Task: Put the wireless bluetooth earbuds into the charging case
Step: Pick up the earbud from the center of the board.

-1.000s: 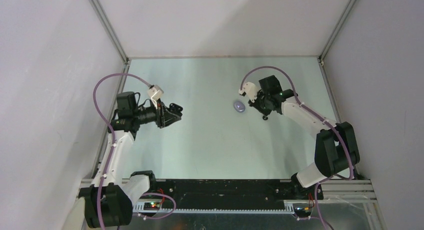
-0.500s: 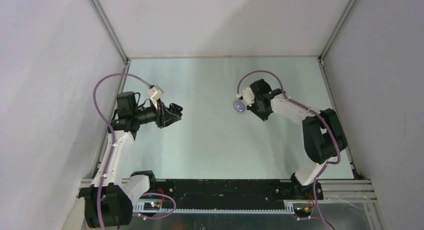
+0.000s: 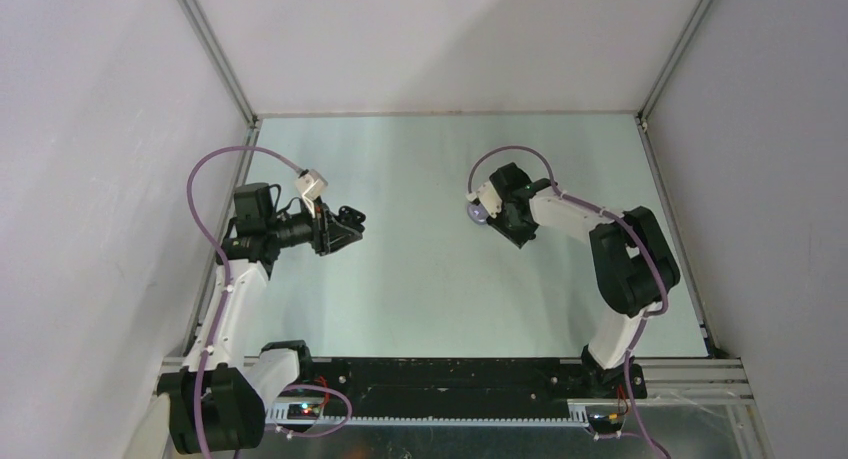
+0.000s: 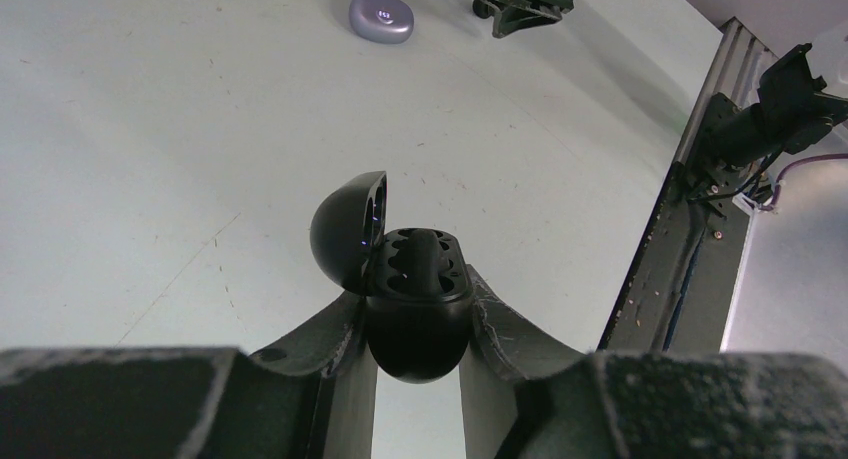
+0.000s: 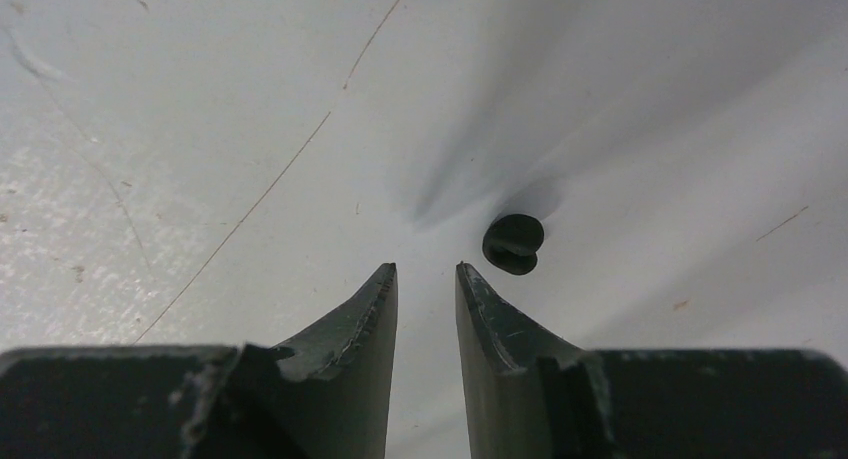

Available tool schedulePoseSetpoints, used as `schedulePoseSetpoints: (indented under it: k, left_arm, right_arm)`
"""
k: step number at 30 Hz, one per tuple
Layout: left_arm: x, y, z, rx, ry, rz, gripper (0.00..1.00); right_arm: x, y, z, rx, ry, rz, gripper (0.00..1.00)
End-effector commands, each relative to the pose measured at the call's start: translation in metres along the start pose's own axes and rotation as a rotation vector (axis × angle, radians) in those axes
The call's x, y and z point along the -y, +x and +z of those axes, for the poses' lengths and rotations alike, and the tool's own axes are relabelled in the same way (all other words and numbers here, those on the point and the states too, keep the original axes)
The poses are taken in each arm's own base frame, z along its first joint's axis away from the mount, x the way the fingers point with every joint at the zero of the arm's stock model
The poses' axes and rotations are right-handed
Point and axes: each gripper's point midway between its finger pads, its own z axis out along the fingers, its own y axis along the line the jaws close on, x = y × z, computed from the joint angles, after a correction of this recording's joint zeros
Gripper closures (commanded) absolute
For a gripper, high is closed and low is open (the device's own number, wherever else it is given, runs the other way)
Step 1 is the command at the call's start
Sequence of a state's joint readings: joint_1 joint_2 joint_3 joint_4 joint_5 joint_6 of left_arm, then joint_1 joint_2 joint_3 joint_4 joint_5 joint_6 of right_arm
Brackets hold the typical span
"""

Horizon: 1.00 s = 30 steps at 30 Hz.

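Observation:
My left gripper (image 4: 415,279) is shut on a black charging case (image 4: 418,319) and holds it above the table with its lid (image 4: 345,229) swung open; it also shows in the top view (image 3: 350,224). My right gripper (image 5: 425,269) points down at the table, its jaws a narrow gap apart with nothing between them. One glossy black earbud (image 5: 514,243) lies on the table just past the right fingertip. In the top view my right gripper (image 3: 518,239) is beside a closed pale purple case (image 3: 479,212). The purple earbuds are out of view.
The purple case (image 4: 381,17) lies far across the table in the left wrist view, a small light on its lid. A metal frame rail (image 3: 670,194) borders the table's right side, and white walls enclose the back and sides.
My right arm has turned and come down, bringing its gripper closer to the purple case. The left arm and the black case have not moved.

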<state>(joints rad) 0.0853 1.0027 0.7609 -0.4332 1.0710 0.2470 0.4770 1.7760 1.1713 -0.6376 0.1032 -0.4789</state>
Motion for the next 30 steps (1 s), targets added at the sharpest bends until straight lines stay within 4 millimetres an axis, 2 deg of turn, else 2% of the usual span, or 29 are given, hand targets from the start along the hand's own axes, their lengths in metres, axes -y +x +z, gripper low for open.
schedulePoseSetpoints:
  k: [1, 9, 30]
  left_arm:
    - [0.001, -0.016, -0.002, 0.019, -0.002, 0.07, 0.83]
    - [0.0, -0.015, -0.001, 0.016, -0.001, 0.066, 0.83]
    - [0.0, -0.014, -0.001, 0.013, 0.004, 0.064, 0.83]
  right_arm:
    - [0.017, -0.01, 0.004, 0.016, 0.052, 0.023, 0.67]
    - [0.027, -0.006, 0.013, 0.008, 0.082, 0.026, 0.66]
    - [0.044, -0.003, 0.019, 0.006, 0.154, 0.007, 0.66]
